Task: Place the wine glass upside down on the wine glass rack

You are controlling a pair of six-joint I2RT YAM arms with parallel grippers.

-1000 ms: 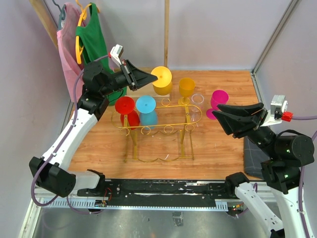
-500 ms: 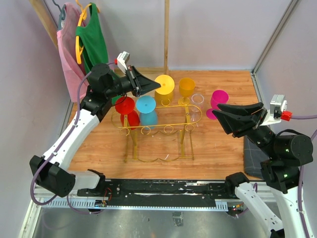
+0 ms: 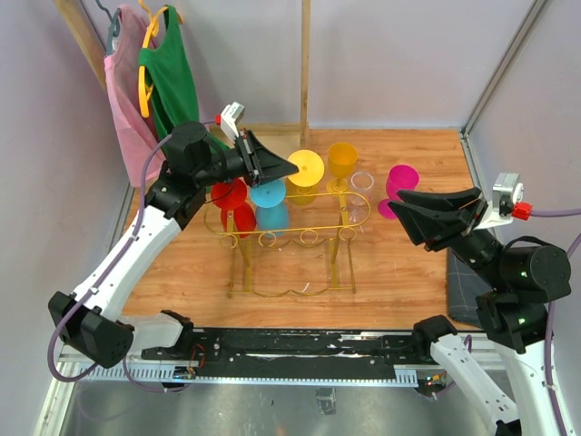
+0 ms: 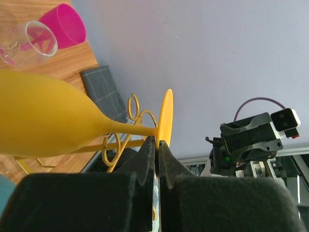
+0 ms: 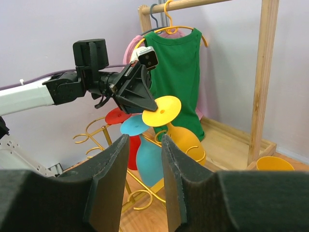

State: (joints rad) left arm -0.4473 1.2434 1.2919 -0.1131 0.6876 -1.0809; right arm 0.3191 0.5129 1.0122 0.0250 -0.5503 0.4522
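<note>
The left gripper [image 3: 272,166] is clenched on the rim of the yellow wine glass's [image 3: 307,169] foot, the pads pinching that thin disc edge-on in the left wrist view. Over the last second the arm has swung away from the desk's far-left corner toward the middle. The glass has moved off the far edge and now hangs over the far rail of the wine glass rack [image 3: 309,238], just right of the blue glass [image 3: 268,193] that hangs beside the red glass [image 3: 230,193]. It is foot-up and bowl-down but tilted, and the stem does not look threaded into a slot, so the placement seems close but not done. The right gripper [image 3: 399,207] hovers near the right edge, its fingers spread around nothing.
</note>
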